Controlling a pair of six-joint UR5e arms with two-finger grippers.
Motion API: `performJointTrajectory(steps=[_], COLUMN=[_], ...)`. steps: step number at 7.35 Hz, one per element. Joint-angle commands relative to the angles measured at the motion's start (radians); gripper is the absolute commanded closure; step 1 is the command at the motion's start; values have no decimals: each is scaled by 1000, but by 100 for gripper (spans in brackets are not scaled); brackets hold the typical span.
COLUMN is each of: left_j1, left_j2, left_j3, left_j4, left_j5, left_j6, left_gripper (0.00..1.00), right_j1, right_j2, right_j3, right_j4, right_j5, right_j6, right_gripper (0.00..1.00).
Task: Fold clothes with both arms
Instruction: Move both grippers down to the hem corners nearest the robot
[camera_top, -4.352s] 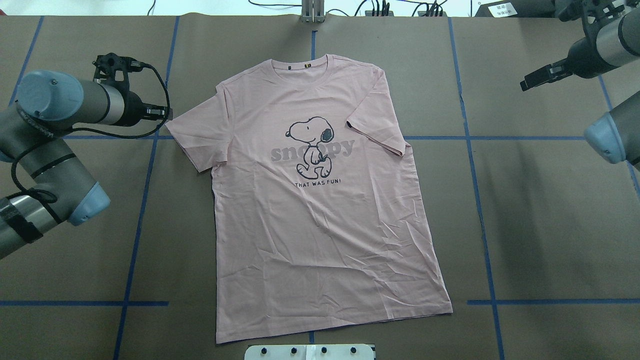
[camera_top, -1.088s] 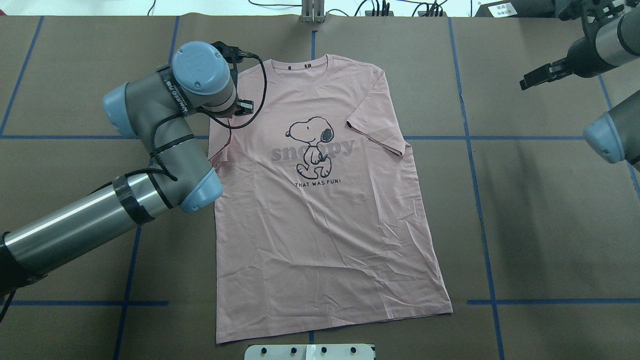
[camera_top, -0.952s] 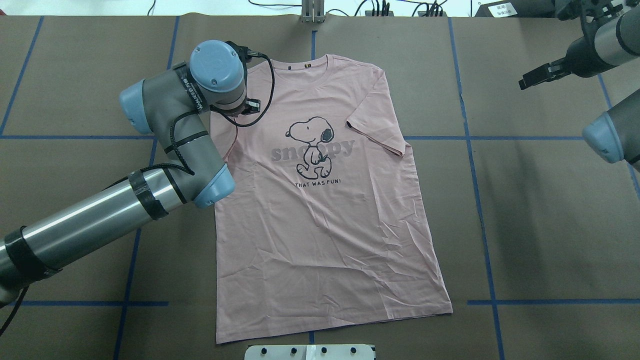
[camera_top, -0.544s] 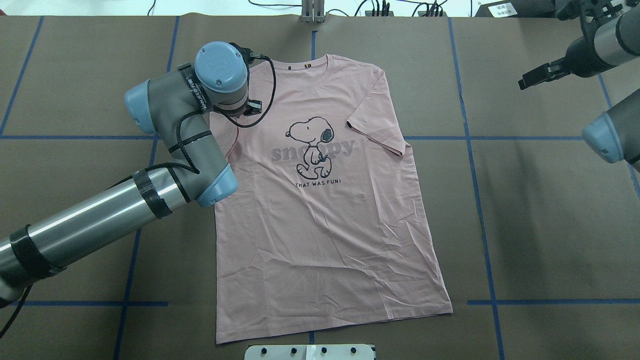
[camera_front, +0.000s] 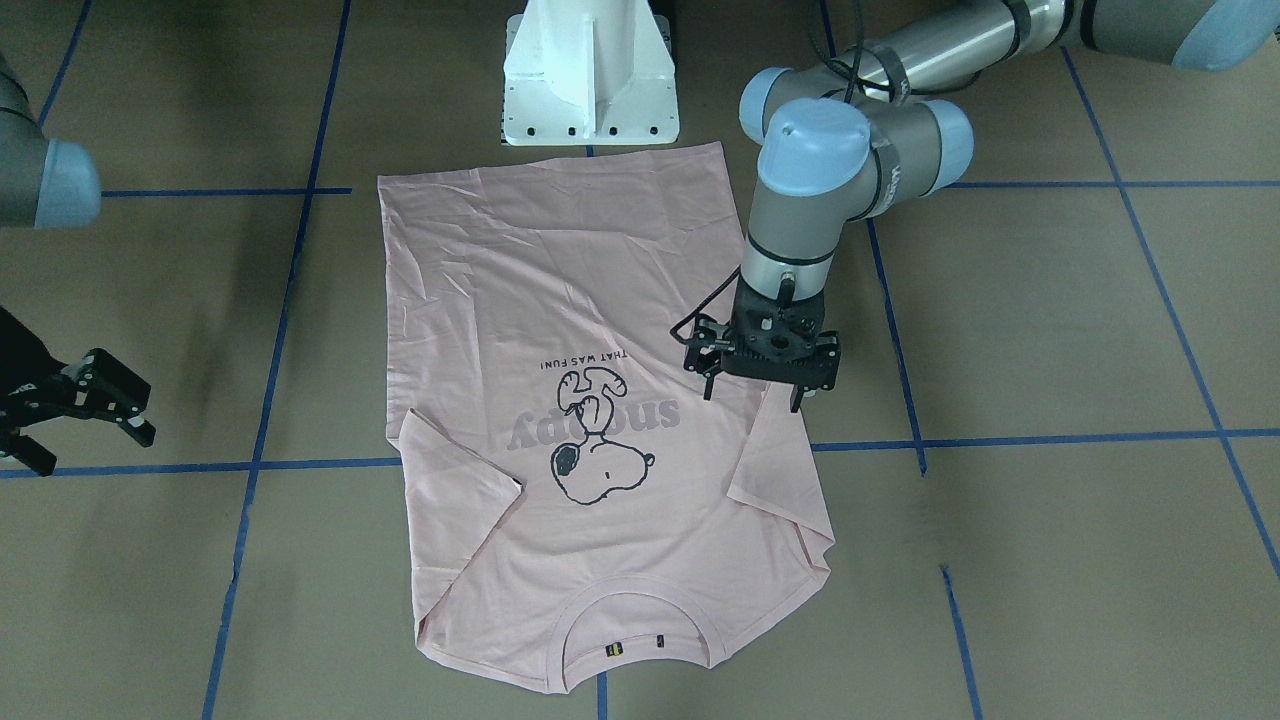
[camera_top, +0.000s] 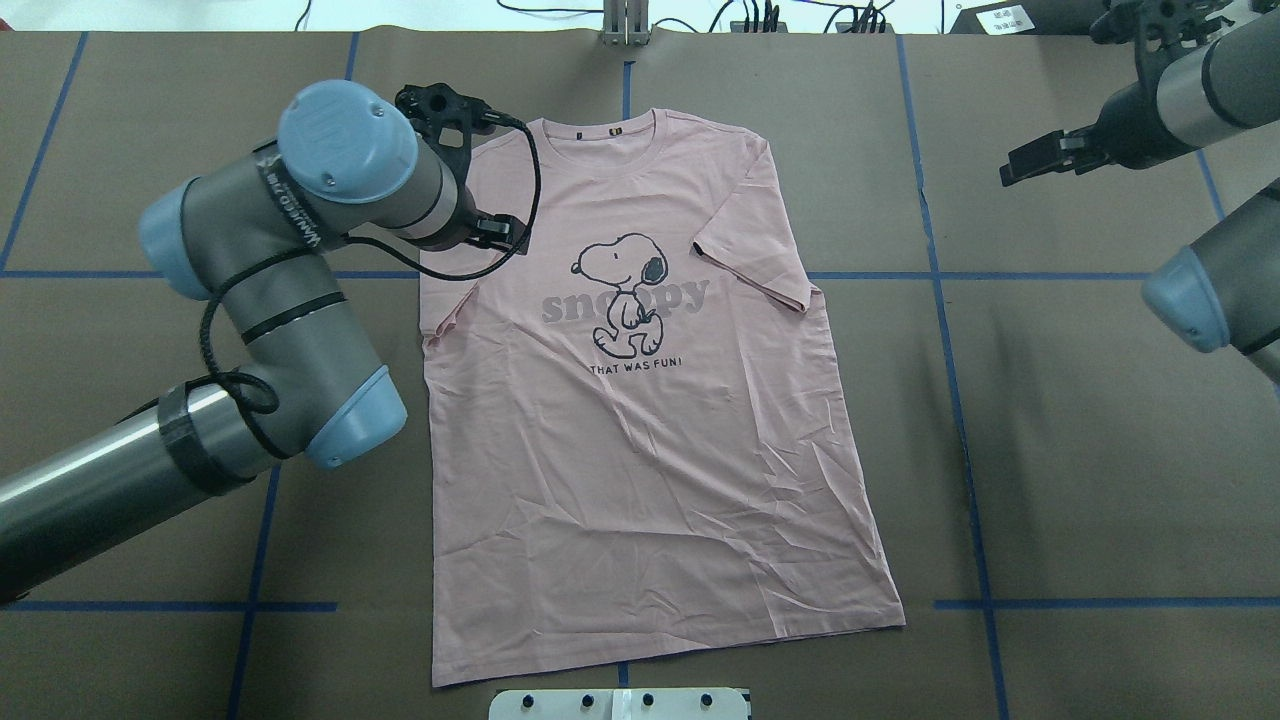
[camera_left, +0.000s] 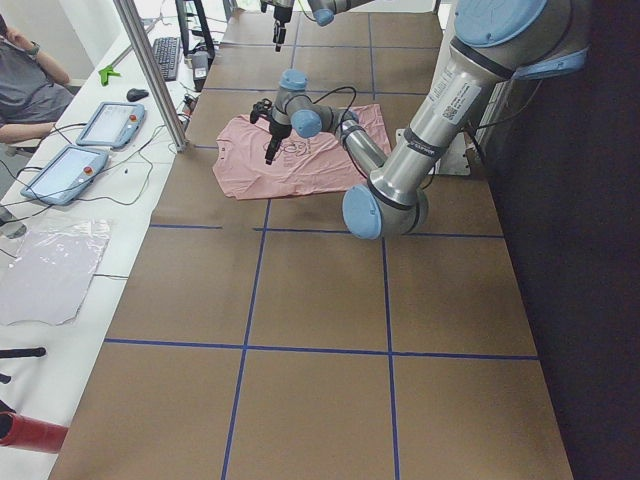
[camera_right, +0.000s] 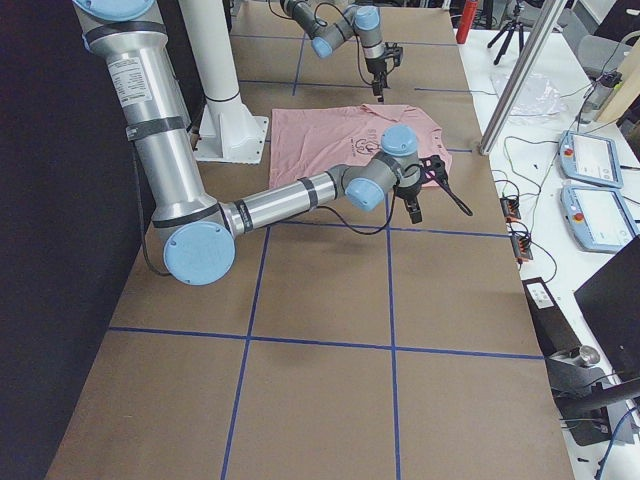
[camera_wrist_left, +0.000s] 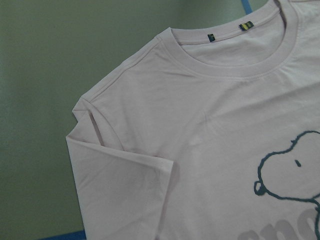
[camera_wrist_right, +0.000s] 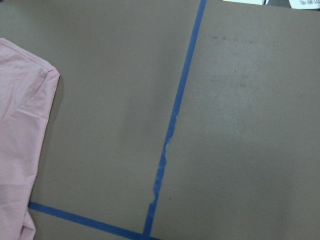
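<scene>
The left gripper (camera_front: 753, 392), fingers spread and empty, hangs just above the inward-folded sleeve (camera_front: 785, 480) of the pink T-shirt (camera_front: 560, 260), which lies flat, print up, on the brown surface (camera_front: 1050, 330), while the right gripper (camera_front: 95, 435), also spread, sits well apart, its arm cut off at the frame's edge.

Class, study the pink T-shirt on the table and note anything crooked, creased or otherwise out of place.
The T-shirt lies askew: its hem tilts against the nearby blue tape line rather than running parallel. The lower half is lightly creased. In the right wrist view, a tape strip is chipped.
</scene>
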Motion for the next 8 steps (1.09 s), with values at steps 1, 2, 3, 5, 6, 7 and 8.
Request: performJointTrajectory(steps=[1,2,3,5,6,7,8], left_j1=[60,112,187,302,351,390,440], left_j2=[103,131,174,245,254,294,332], left_j3=[-169,-233,-305,-413,-418,-424,-445], left_j4=[0,-1,-1,-3,-3,-8,-9], left_j5=[-3,2,8,67,98,118,172], left_j6=[-48,-165,-268,-386,-446,-508,-575], left_gripper=[0,0,0,0,0,1,14], right_j1=[-155,-228,-305,-486,-601,-731,-813], right_j2=[-112,-187,-273,-396,-418,-425,-430], right_j3=[182,298,417,537,559,560,560], right_j4=[-2,-2,-2,-2,-2,-2,-4], right_j5=[-93,-124,-153,-298,-414,-570,-655], right_j6=[191,288,371,521,608,694,768], right_gripper=[0,0,0,1,2,2,3])
